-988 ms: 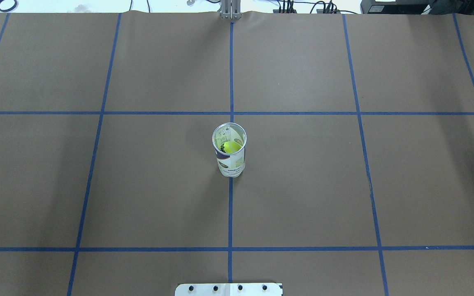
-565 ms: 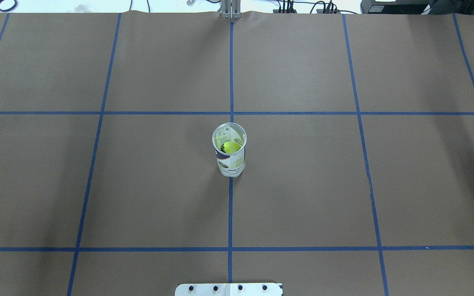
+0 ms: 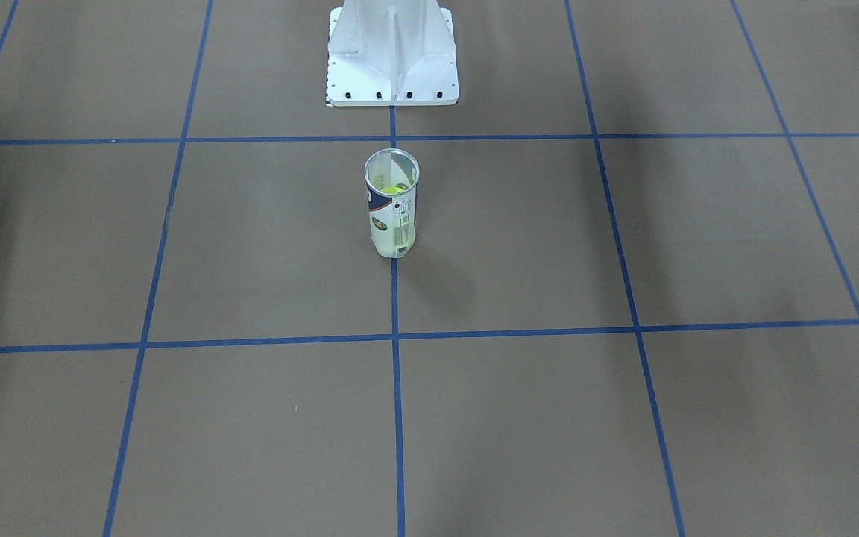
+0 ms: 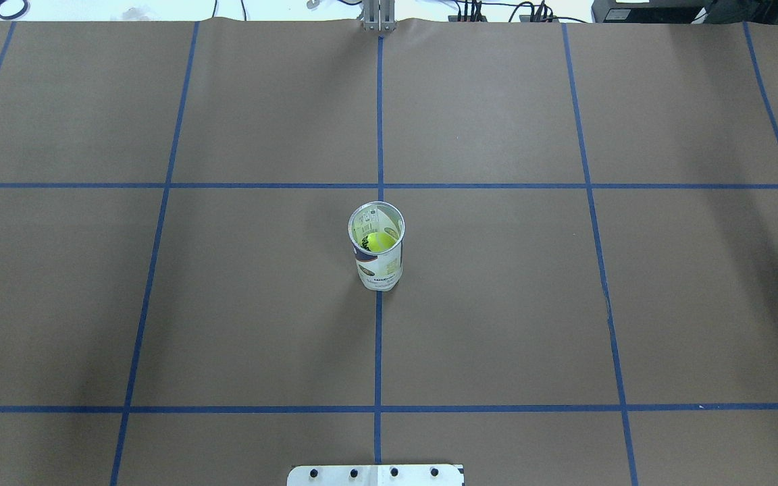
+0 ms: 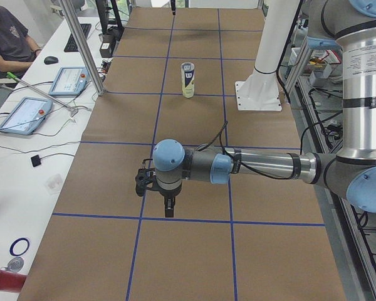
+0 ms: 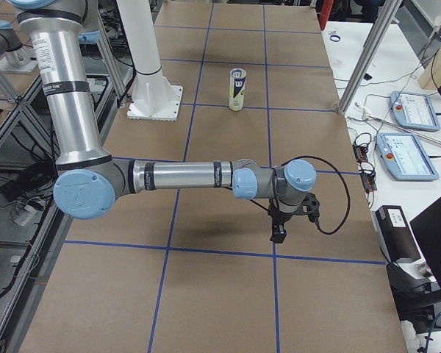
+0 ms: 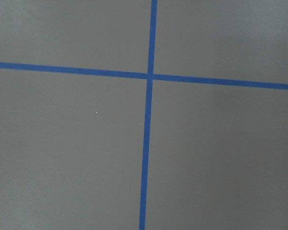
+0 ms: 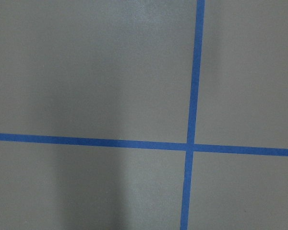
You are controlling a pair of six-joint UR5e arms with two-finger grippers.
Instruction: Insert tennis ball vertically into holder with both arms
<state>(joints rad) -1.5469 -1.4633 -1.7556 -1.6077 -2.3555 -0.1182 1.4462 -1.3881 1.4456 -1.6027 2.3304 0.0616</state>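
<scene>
Holder (image 4: 376, 255) stands upright at mid-table on the centre tape line (image 4: 377, 351), open metal rim up, in front of the white pedestal (image 3: 392, 56) but well apart from it. Ball (image 4: 379, 241) is visible through the mouth, yellow-green, sitting down inside the can; the front view confirms it below the rim. Against the overhead pictures of the last second: no change at all. The holder has not shifted or tipped, the ball sits at the same depth, and no arm has entered that view. Left arm (image 5: 263, 166) is stretched low over the table's left end, its gripper (image 5: 168, 207) pointing down at bare paper, well away from the holder. Right arm (image 6: 184, 176) mirrors it at the right end, gripper (image 6: 278, 234) likewise pointing down. Both grippers show in the side views only, so I cannot tell how far their jaws are parted; nothing is seen in either. The wrist cameras show only brown paper and a tape cross. Judgement: the ball is in, the holder is vertical and unsupported, and both arms are clear, so the task looks complete. The stillness suggests the scene has settled.
</scene>
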